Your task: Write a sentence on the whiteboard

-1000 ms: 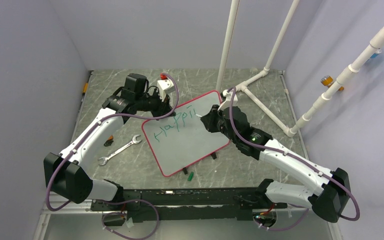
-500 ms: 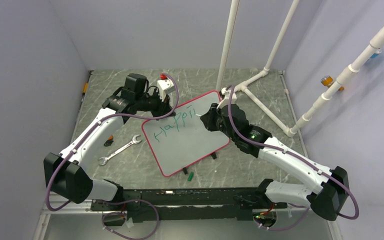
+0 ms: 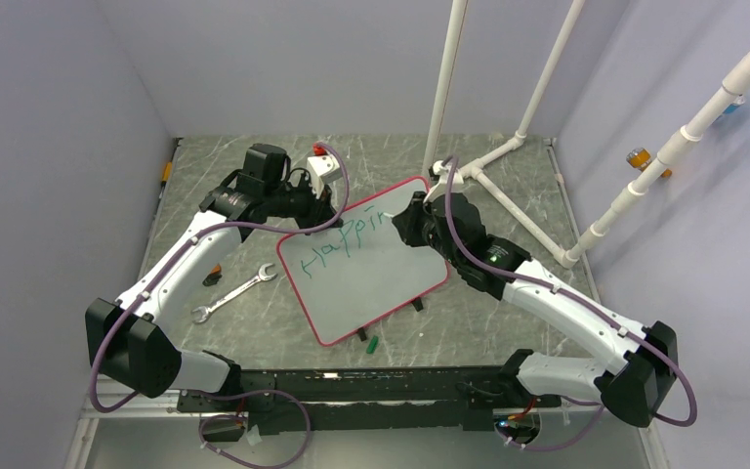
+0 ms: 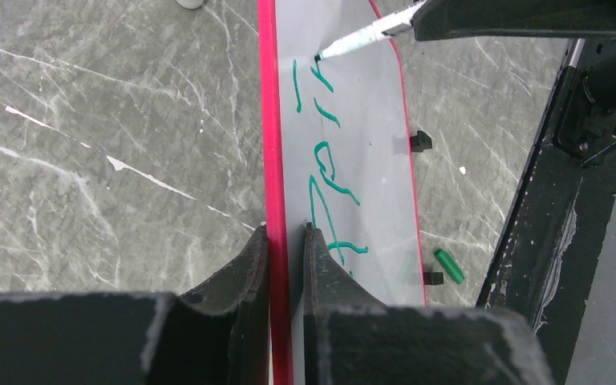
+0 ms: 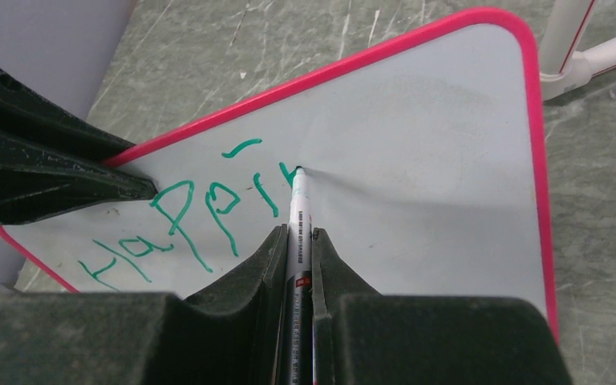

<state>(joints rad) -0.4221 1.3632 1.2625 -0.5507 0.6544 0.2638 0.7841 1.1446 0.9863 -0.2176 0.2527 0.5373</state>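
Grey-green marbled worktop (image 3: 381, 161) is spreading under both my arms, and the whiteboard (image 3: 371, 283) is sitting near its middle, turned askew on its small black clip feet (image 3: 416, 305). I am pinching the board's red frame with my left jaws, one pressed to each face of the edge at about eleven o'clock on the board. I judge this grip is there to stop the board sliding or tipping while the pen is pushing on it.

My right jaws are clamping the barrel of a white marker (image 5: 297, 210), which is pointing straight out between them. That is putting its tip on the board at about one o'clock. The sentence (image 3: 324, 256) is climbing in green from eight o'clock towards that tip and is reading roughly "Happin". The tip is resting just beyond the last stroke, so I judge that I am partway through the first word, with most of the writing left to do.

A green cap (image 3: 372, 343) is lying on the worktop just off the board at six o'clock. A wrench (image 3: 234, 298) is lying near the board at nine o'clock, out of the pen's way.
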